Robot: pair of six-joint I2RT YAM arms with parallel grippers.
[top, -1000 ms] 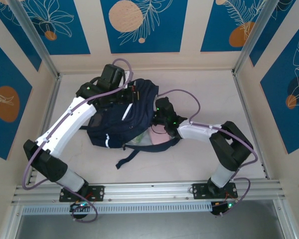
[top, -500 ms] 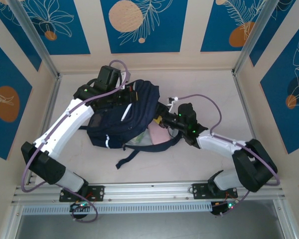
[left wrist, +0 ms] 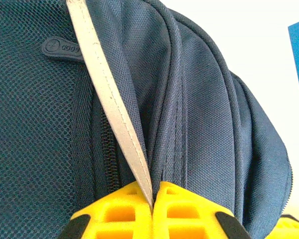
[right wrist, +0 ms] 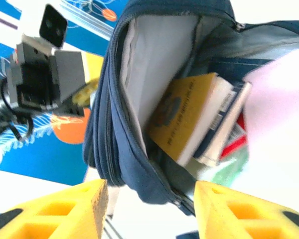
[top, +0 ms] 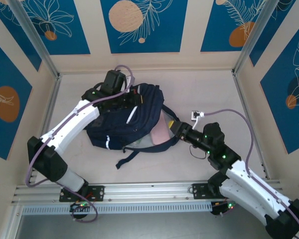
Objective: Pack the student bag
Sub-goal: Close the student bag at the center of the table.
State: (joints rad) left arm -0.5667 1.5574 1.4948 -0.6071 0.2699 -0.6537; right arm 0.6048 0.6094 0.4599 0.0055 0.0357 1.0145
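Moved: right arm, drawn back from the mouth of the student bag (top: pixel 144 104) to a spot just right of it.

1. Student bag: navy, lying on its side mid-table (top: pixel 209 94), main compartment gaping toward the right arm.
2. Left gripper (left wrist: pixel 153 199): at the bag's far top edge, pinched tight on a grey strip (left wrist: pixel 109 94) of the bag, holding the mouth up.
3. Right gripper (right wrist: pixel 149 191): facing the bag's mouth, fingers partly apart, nothing between them.
4. Yellow book (right wrist: pixel 182 114): inside the bag, further volumes stacked against it.
5. Pink item (top: pixel 162 132): at the bag's lip; kind unclear.

Status, by judgement: packing well advanced. Outstanding: seating the pink item, closing the zip.
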